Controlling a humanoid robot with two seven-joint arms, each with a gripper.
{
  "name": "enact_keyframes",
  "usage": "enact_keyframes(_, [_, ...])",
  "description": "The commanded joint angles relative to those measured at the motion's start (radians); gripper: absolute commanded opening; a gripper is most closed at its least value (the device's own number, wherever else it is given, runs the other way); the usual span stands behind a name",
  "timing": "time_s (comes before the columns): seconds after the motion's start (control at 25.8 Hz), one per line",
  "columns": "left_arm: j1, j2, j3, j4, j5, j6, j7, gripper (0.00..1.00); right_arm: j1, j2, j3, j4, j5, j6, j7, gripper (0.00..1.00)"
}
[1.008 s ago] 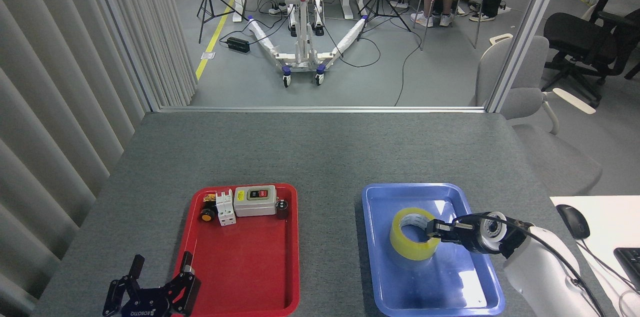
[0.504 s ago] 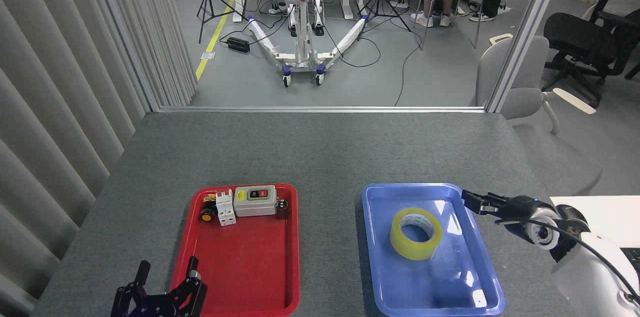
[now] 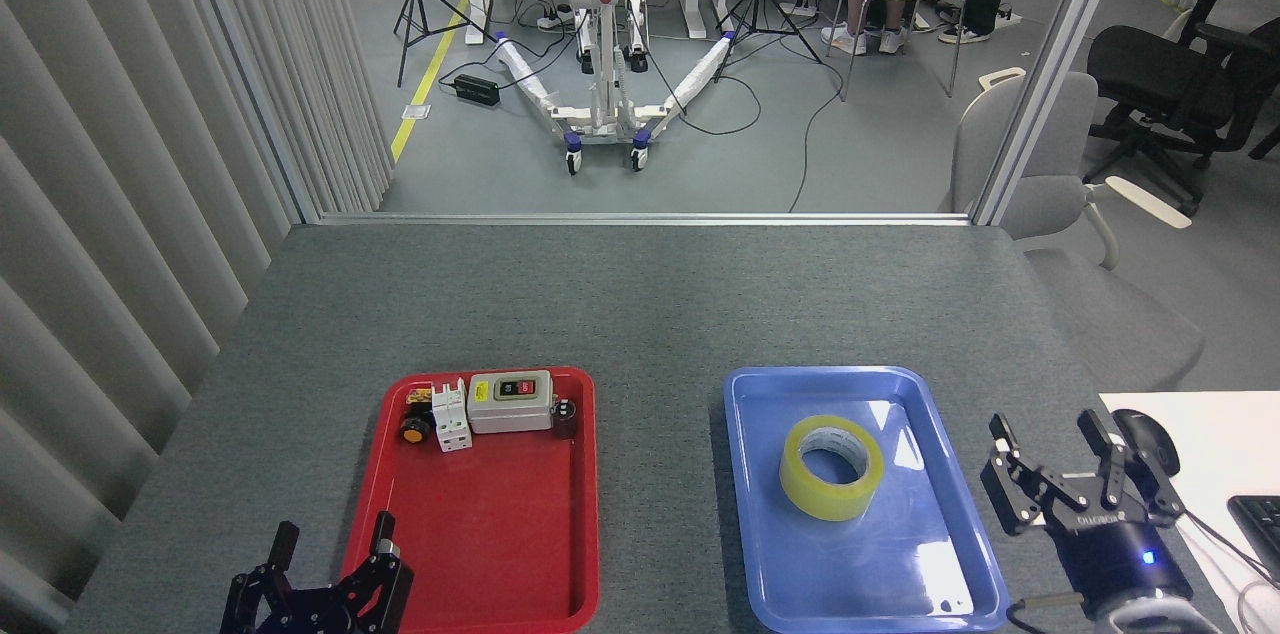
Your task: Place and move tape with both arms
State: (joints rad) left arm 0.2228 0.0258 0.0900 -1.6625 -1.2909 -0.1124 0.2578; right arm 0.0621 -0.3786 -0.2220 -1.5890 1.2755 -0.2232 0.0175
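The tape [image 3: 831, 467] is lying flat mid blue tray [image 3: 745, 514]; the left gripper [image 3: 335, 546] and right gripper [image 3: 1050, 440] are both hanging spread wide, holding nothing.

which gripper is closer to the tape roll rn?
Right. The right gripper sits open just off the blue tray's right edge, beside the tape. The left gripper is open at the red tray's left edge.
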Motion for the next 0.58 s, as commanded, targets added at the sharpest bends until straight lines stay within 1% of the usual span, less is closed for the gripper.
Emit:
enact_keyframes(0.0, [0.003,0.0,0.002,0.0,0.001,0.0,0.0,1.0,0.15,-0.016,0.006,-0.065,0.005,0.068,-0.048,0.99])
enact_keyframes(0.04, [0.004,0.002,0.002,0.0,0.001,-0.001,0.0,1.0,0.176,-0.016,0.007,-0.072,0.005,0.071,-0.048,0.99])
enact_keyframes(0.12, [0.006,0.002,0.001,0.0,0.001,-0.003,0.0,1.0,0.194,-0.008,0.004,-0.078,0.005,0.071,-0.051,1.0])
enact_keyframes(0.27, [0.006,0.005,-0.001,0.0,0.001,-0.003,0.0,1.0,0.196,-0.019,0.009,-0.077,-0.002,0.053,-0.057,1.0])
enact_keyframes(0.43, [0.0,0.01,-0.001,0.003,-0.001,-0.003,-0.002,1.0,0.202,-0.023,0.024,-0.078,-0.004,-0.011,-0.062,1.0])
enact_keyframes(0.54, [0.0,0.011,-0.001,0.003,0.001,-0.004,-0.003,1.0,0.203,-0.043,0.026,-0.08,-0.005,-0.015,-0.062,1.0])
